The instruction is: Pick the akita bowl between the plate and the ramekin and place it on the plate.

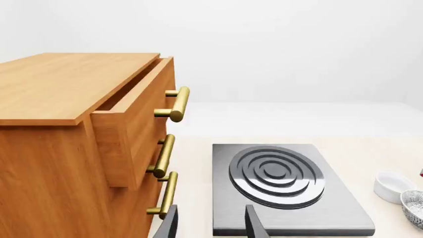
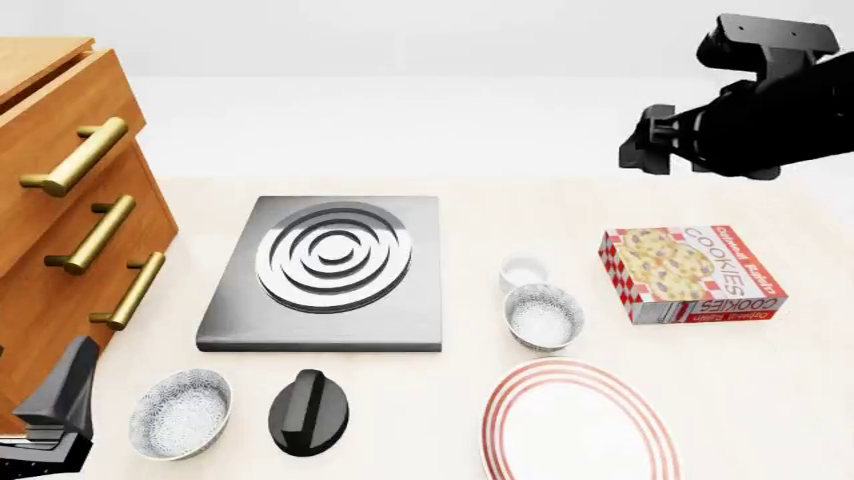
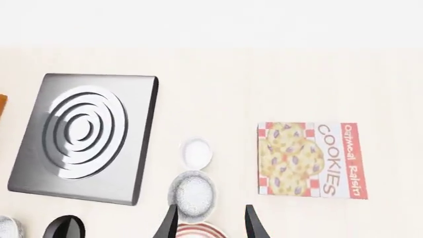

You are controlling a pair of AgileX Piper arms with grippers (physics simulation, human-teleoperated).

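The akita bowl (image 2: pixel 543 316), speckled grey outside and white inside, sits upright on the table between the ramekin (image 2: pixel 525 270) behind it and the red-ringed plate (image 2: pixel 578 420) in front. My right gripper (image 2: pixel 643 145) hovers high above the table's far right, open and holding nothing. In the right wrist view its gripper (image 3: pixel 208 223) frames the bowl (image 3: pixel 193 193), with the ramekin (image 3: pixel 196 152) beyond and the plate's rim (image 3: pixel 198 231) near the fingers. My left gripper (image 1: pixel 211 225) is open and empty by the cabinet, far from the bowl (image 1: pixel 415 206).
A metal stove burner (image 2: pixel 327 270) lies centre-left. A cookies box (image 2: pixel 691 273) lies right of the bowl. Another speckled bowl (image 2: pixel 180 412) and a black knob-shaped object (image 2: pixel 310 411) sit near the front left. A wooden drawer cabinet (image 2: pixel 67 200) stands at the left, top drawer ajar.
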